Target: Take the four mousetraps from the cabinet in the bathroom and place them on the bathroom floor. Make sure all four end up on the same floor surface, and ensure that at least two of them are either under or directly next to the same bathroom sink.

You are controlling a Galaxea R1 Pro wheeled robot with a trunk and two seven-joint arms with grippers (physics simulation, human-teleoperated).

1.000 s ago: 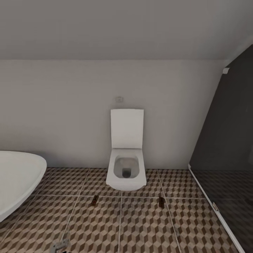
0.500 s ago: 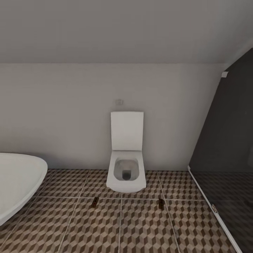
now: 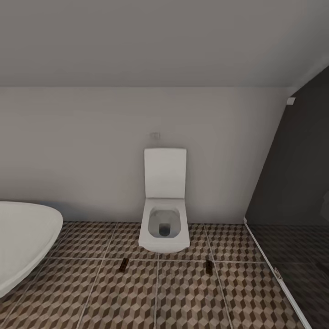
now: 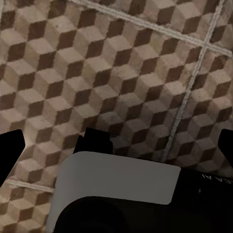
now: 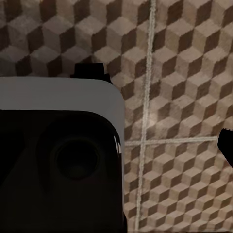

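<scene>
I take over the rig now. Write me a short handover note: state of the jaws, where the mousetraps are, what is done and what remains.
Left and right jaws: their state cannot be judged from the wrist views, which look down on the bathroom floor.
Two mousetraps lie on the tiles in front of the toilet: left mousetrap, right mousetrap.
The bathtub is at the left.
Left: the other two traps, and at least two must end beside or under the sink.

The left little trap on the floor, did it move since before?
No. The left trap keeps its place on the grout line in front of the toilet, level with the right trap. The whole picture shifted because the camera moved.
</scene>
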